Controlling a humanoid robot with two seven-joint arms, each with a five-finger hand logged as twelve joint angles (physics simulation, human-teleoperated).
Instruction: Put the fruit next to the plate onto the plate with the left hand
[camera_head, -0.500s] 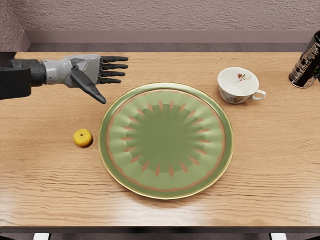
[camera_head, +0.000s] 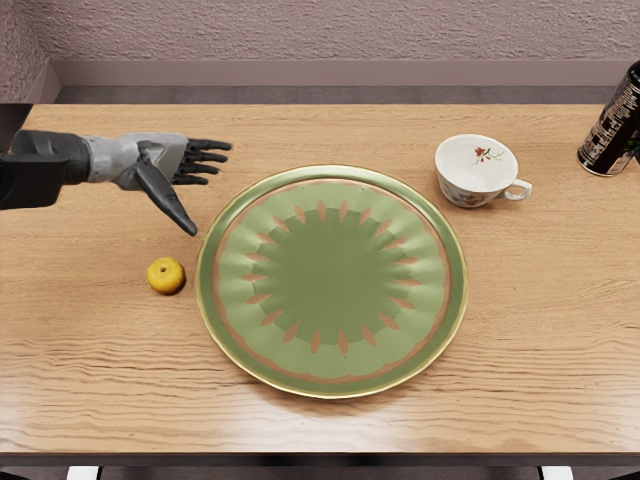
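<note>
Grainy wooden table (camera_head: 520, 330) bears a round scalloped plate (camera_head: 222, 300), small yellow fruit (camera_head: 166, 275); left hand (camera_head: 160, 165) spread wide, empty

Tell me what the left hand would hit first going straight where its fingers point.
Likely the teacup: the left hand points right, and that line passes over the plate at its far rim. The hand's height is unclear.

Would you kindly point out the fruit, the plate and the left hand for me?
fruit (camera_head: 166, 276): head view, centre of its yellow skin.
plate (camera_head: 332, 282): head view, its bare green centre.
left hand (camera_head: 163, 160): head view, middle of the grey hand, behind the spread fingers.
</note>
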